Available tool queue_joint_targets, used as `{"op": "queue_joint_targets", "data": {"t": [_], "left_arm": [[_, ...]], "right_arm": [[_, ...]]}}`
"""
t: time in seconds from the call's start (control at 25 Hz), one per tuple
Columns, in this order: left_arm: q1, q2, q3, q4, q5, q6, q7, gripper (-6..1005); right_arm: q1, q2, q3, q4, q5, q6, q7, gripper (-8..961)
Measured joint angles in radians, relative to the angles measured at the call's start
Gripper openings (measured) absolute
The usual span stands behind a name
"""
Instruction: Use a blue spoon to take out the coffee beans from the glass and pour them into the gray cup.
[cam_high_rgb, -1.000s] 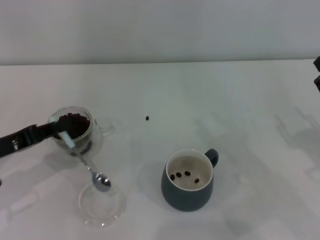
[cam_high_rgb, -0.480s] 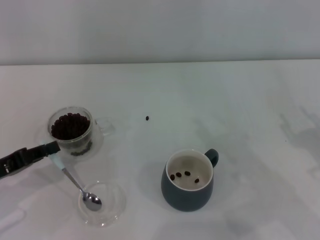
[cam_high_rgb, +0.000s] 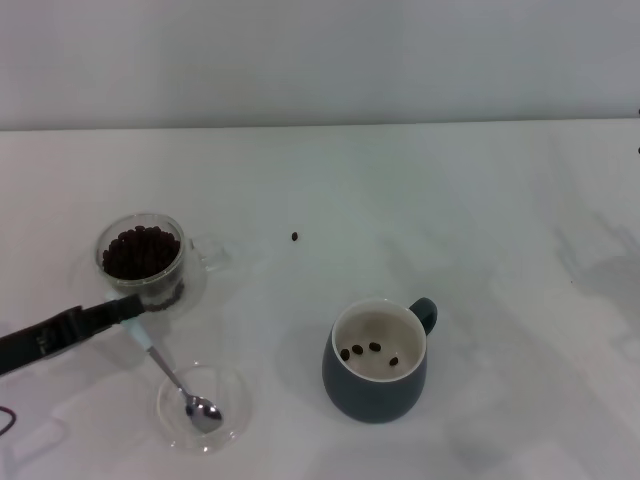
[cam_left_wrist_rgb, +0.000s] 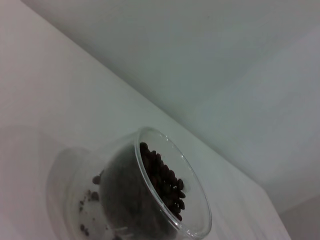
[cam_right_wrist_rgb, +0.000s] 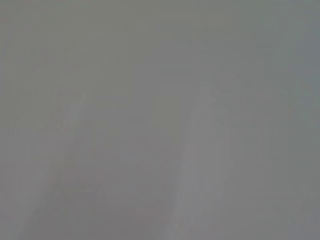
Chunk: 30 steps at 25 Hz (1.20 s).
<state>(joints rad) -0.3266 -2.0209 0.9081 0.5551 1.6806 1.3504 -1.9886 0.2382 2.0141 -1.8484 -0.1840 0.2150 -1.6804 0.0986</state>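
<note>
On the white table the glass stands at the left, its clear side handle turned toward the right, and it is filled nearly to the rim with the coffee beans; the left wrist view shows the same heap of beans close up inside the double wall of the glass, with a few crumbs in the space beneath; the gray cup stands to the right and nearer, well apart from the glass, its loop handle on the far right side and four beans lying on its cream-white bottom; a shallow clear dish sits on the near side of the glass, and the silver bowl of the blue spoon rests in it, empty, while the shaft slants up and left to the pale blue handle end; the left tool comes in from the left edge just near of the glass and is closed on that handle end; one stray bean lies alone on the table, to the right of the glass; the right tool is out of sight, and its wrist view gives only a blank gray surface.
</note>
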Motion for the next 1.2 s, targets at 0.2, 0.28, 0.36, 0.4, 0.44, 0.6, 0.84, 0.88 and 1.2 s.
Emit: {"op": "queue_joint_targets", "data": {"t": [0.2, 0.28, 0.36, 0.4, 0.44, 0.6, 0.84, 0.88, 1.2], "left_arm": [[-0.027, -0.007, 0.004, -0.028, 0.009, -0.012, 0.025, 178], [-0.033, -0.009, 0.004, -0.029, 0.014, -0.016, 0.029, 181], [-0.036, -0.01, 0.004, -0.03, 0.015, -0.021, 0.034, 184], [-0.037, -0.011, 0.003, -0.031, 0.015, -0.024, 0.038, 185], [-0.037, -0.011, 0.003, -0.033, 0.015, -0.03, 0.041, 186], [-0.038, -0.014, 0.003, -0.043, 0.023, -0.057, 0.047, 253], [-0.021, -0.008, -0.003, -0.051, 0.023, -0.113, 0.067, 440], [-0.016, -0.007, -0.003, -0.051, 0.022, -0.127, 0.076, 471], [0.023, -0.002, -0.097, -0.006, 0.016, -0.155, 0.161, 553]], "right_arm": [[0.001, 0.0, 0.0, -0.001, -0.002, 0.0, 0.009, 604], [0.002, 0.0, 0.0, -0.002, -0.003, 0.001, 0.01, 604], [0.002, 0.0, -0.001, -0.002, -0.003, 0.004, 0.01, 604], [0.003, 0.0, -0.001, -0.002, -0.003, 0.006, 0.01, 604], [0.003, 0.0, -0.001, -0.002, -0.003, 0.006, 0.01, 604], [0.004, 0.0, -0.001, -0.002, -0.003, 0.008, 0.01, 604], [0.005, 0.0, -0.001, -0.002, -0.001, 0.01, 0.01, 604], [0.006, 0.0, -0.001, -0.002, -0.001, 0.01, 0.01, 604], [0.009, -0.001, 0.004, -0.005, 0.0, 0.009, 0.005, 604]]}}
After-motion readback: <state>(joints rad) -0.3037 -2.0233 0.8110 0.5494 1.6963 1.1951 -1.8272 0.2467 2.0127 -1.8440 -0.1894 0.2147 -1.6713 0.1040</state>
